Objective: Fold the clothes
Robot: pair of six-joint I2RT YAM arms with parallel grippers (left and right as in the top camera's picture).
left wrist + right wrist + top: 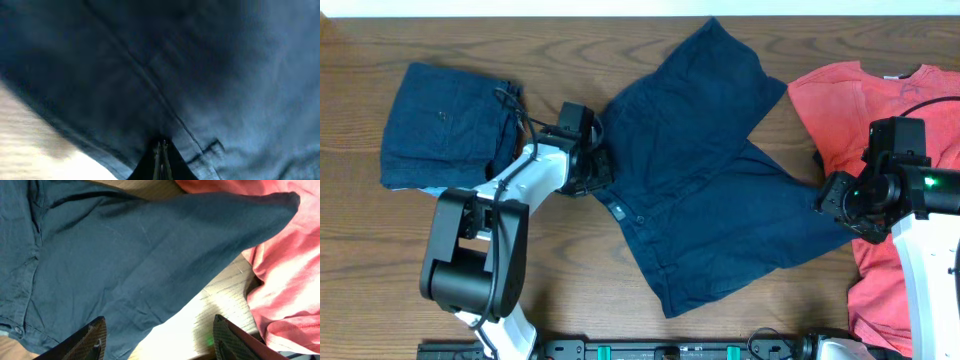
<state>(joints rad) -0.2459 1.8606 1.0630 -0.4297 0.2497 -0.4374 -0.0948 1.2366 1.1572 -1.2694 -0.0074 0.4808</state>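
Navy shorts (705,180) lie spread across the middle of the table, one leg toward the back, one toward the front right. My left gripper (598,168) is at the shorts' left waistband edge; in the left wrist view its fingers (161,152) are shut together on the navy cloth (190,75). My right gripper (835,197) hovers open by the shorts' right leg end; in the right wrist view the fingers (159,335) straddle the leg's edge (125,265) and bare table, holding nothing. A red T-shirt (885,110) lies at the right.
A folded navy garment (445,125) sits at the back left with a pale blue piece under its front edge. The red shirt shows in the right wrist view (285,275), touching the shorts' leg tip. Black arm bases line the front edge.
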